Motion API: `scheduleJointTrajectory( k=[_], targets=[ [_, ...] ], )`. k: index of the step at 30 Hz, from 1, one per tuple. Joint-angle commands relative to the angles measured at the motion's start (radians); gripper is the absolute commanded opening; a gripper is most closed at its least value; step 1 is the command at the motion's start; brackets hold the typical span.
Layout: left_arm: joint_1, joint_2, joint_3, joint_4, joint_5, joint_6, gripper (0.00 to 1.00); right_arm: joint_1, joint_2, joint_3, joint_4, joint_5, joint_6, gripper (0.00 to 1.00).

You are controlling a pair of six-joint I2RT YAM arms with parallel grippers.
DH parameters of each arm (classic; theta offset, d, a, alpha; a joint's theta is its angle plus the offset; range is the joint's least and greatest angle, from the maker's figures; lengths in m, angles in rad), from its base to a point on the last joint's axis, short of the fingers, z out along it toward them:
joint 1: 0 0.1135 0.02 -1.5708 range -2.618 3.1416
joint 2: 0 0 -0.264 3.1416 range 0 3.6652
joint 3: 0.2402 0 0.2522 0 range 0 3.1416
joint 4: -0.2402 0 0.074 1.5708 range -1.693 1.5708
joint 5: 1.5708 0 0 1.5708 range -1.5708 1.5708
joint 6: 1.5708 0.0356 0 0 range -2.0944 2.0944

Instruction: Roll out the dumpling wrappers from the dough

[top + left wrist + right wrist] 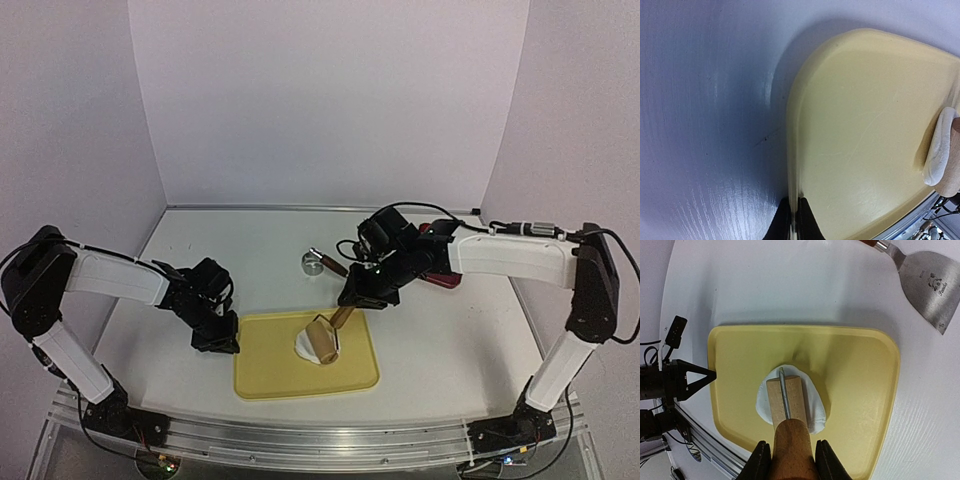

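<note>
"What colour are the robot's arms?"

"The left arm (115, 275) and the right arm (510, 258) both have long white parts. The joints between them are black and chunky."

"And the ends?"

"The left gripper (222, 345) is all black. Its two fingers (705, 375) are thin and pointy, like a bird's beak. The right gripper (792, 455) is black too, and its fingers look the same."

"Any wires?"

"Yes. Thin black cables (425, 208) loop over the right arm, and more curl by the left shoulder."

"What's at the bottom?"

"Black bases (120, 418) with tiny lights (165, 462) glowing."
</note>
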Motion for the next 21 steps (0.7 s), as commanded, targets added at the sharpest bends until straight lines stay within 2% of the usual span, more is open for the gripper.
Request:
scheduleJointTrajectory(
  k=[1, 8, 15, 21],
  targets=[
    [-0.006, 0.054, 0.017, 0.008, -0.004, 0.027, 0.0, 0.055, 0.235, 0.009, -0.198, 0.157, -0.107, 0.0],
    [-0.005, 0.08, 0.038, 0.004, -0.004, 0.03, 0.0, 0.057, 0.227, 0.019, -0.22, 0.183, -0.119, 0.0],
    [0.005, 0.084, 0.057, -0.012, -0.01, 0.045, 0.0, -0.069, 0.064, -0.137, -0.24, 0.229, -0.139, 0.0],
    [0.005, 0.115, 0.078, -0.008, 0.009, 0.057, 0.0, -0.028, 0.16, -0.091, -0.22, 0.179, -0.142, 0.0]
  ],
)
